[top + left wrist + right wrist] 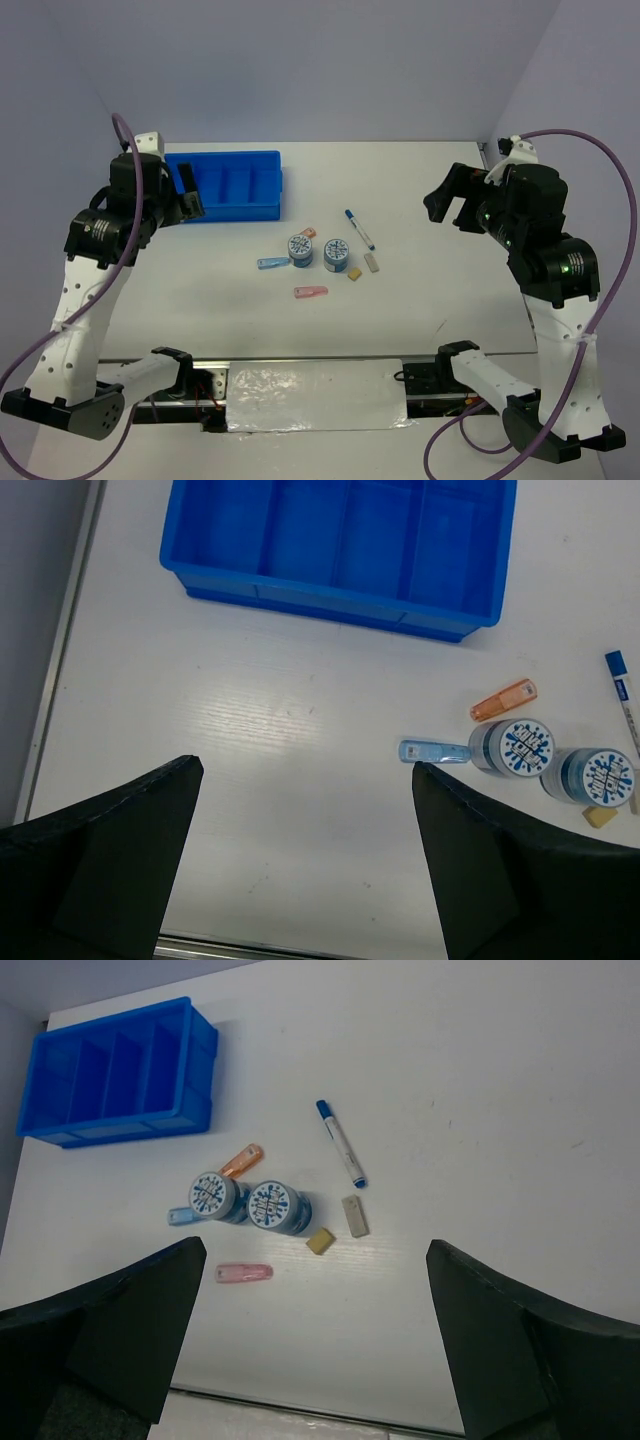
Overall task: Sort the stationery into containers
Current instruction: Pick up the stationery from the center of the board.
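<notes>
Since every piece of stationery lies loose on the desk (180, 300), you will find it all gathered around the middle, well apart from the blue tray (228, 183). The tray sits by the far left corner, its long side along the far edge.

The two patterned rolls stand upright with a small gap between them: the left roll (300, 246) and the right roll (336, 252). The blue clip (272, 263) touches the left roll on the side facing the left edge. The orange clip (307, 234) lies just beside the same roll, toward the far edge. The pink clip (310, 292) lies alone, closer to the near edge. The tan block (354, 272) sits just beside the right roll, with the whitish block (372, 262) near it, toward the right edge. The pen (360, 229) lies slanted beyond them, toward the far edge.

Your left gripper (305, 767) hangs over the left side of the desk near the tray, jaws spread wide and grasping nothing. Your right gripper (450, 211) hangs over the right side, well apart from the pieces, jaws likewise released.
</notes>
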Controlling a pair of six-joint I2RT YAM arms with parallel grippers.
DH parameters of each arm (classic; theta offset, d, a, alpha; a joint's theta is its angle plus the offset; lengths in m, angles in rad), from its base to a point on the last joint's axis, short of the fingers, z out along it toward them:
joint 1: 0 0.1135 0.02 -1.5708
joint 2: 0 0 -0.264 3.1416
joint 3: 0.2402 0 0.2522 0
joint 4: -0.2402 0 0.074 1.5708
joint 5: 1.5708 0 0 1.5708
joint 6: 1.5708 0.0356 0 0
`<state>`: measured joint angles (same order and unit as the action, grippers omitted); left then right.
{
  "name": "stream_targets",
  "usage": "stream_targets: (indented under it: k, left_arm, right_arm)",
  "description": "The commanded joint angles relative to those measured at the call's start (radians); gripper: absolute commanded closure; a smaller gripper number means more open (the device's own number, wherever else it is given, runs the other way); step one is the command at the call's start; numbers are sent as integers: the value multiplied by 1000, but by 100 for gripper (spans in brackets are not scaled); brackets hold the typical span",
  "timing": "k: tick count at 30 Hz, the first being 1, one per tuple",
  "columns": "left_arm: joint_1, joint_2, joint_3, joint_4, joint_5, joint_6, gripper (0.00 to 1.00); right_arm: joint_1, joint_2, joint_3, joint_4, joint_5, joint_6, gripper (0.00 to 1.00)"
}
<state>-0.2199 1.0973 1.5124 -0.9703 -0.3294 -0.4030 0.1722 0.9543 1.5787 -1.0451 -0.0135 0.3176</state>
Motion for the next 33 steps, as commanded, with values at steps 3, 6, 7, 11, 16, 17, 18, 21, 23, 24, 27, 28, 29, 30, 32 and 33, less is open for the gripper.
stream_targets:
  k: [3,6,7,11,16,17,18,21,23,24,27,28,29,30,32,33]
  left_arm:
    - [-15,-28,-32,13,-56,-8,1]
    - [-15,-11,-47,27,47,23,1]
    - [-15,-8,-66,47,119,42,1]
    - [-56,18,-162,197,240,9,1]
    - [-380,318,-158,332,116,-42,1]
    - [-421,367,-140,337,103,-51,1]
    - [-438,448,-121,346,104,-68,1]
    - [-490,576,-58,400,118,-62,1]
    - [-504,668,0,392,105,-59,1]
    - [-504,691,17,387,102,-59,1]
    - [-504,765,81,355,60,-57,1]
    - [-504,776,86,354,52,-53,1]
    - [-504,780,86,357,47,-50,1]
    - [-503,782,80,360,47,-48,1]
    - [-503,780,80,351,33,-57,1]
    - [-503,780,81,334,23,-60,1]
  right_arm:
    - [3,-12,43,-18,12,6,0]
    - [3,-19,37,-15,4,2,0]
    - [4,-22,32,-13,-6,-2,0]
    - [3,13,-25,-26,-80,6,0]
    - [105,95,-71,-82,27,34,0]
    - [133,118,-62,-92,59,38,0]
    - [185,130,-51,-104,101,44,0]
    - [226,147,-45,-131,112,49,0]
    - [230,114,-95,-98,84,52,0]
    - [230,103,-111,-89,70,54,0]
    - [231,74,-140,-92,44,52,0]
    - [230,66,-154,-93,41,52,0]
    - [231,51,-160,-93,41,48,0]
    - [231,44,-167,-95,38,44,0]
    - [231,29,-186,-98,38,38,0]
    - [231,26,-192,-99,38,37,0]
